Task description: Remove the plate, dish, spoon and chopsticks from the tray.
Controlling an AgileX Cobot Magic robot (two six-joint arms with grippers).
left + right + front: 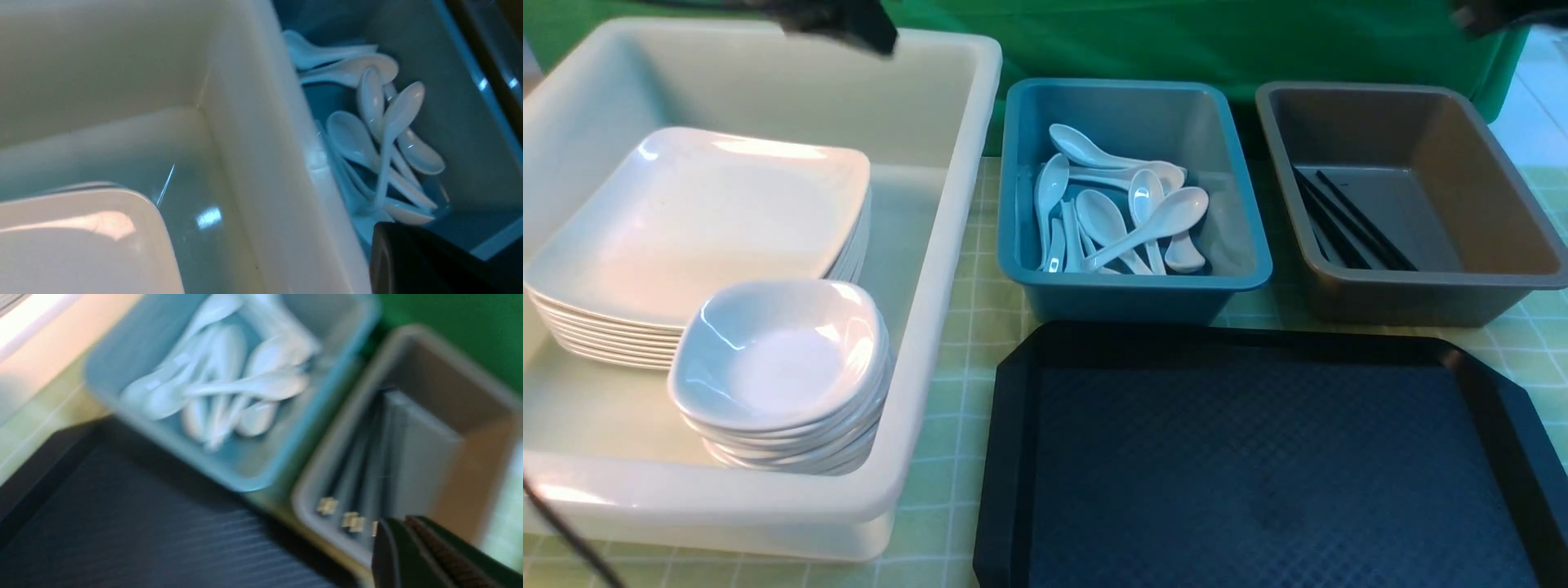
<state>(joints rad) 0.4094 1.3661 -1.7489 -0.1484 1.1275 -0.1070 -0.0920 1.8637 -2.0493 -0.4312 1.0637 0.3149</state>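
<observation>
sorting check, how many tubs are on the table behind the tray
3: a large white tub on the left, a teal tub in the middle, a brown tub on the right.

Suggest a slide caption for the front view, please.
Bare black textured plastic tray; white ceramic soup spoons in the teal tub.

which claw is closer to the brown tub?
Right. The right claw hangs high above the brown tub; the left claw is over the white bin, across the teal tub.
</observation>
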